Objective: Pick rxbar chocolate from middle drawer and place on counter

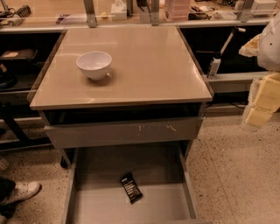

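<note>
The rxbar chocolate, a small flat black bar with white lettering, lies on the bare floor of the middle drawer. The drawer is pulled out, wide and grey, below the counter. The counter is a smooth beige tabletop on a grey cabinet. My gripper, pale yellow under a white arm, hangs at the right edge of the view. It is beside the counter's right front corner, well above and to the right of the bar, and holds nothing that I can see.
A white bowl stands on the counter's left part. The upper drawer with a scratched grey front is slightly open above the middle one. A cluttered bench runs behind. A person's shoe is at the lower left on the speckled floor.
</note>
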`<action>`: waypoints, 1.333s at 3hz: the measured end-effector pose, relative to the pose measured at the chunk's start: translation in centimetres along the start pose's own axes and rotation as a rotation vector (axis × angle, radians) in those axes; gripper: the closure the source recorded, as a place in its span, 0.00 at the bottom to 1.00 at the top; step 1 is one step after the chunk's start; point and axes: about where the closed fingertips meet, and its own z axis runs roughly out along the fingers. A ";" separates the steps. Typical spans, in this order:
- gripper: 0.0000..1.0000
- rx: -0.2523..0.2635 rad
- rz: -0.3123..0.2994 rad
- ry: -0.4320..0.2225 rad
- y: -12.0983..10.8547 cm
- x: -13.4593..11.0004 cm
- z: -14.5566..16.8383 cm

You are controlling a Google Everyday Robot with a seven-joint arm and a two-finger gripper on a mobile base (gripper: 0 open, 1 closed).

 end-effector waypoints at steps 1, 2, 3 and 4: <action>0.00 0.000 0.000 0.000 0.0 0.0 0.0; 0.00 0.003 0.014 -0.009 0.0 0.0 0.0; 0.00 -0.019 0.041 -0.029 2.2 -0.9 2.2; 0.00 -0.093 0.045 0.012 5.2 -2.0 8.5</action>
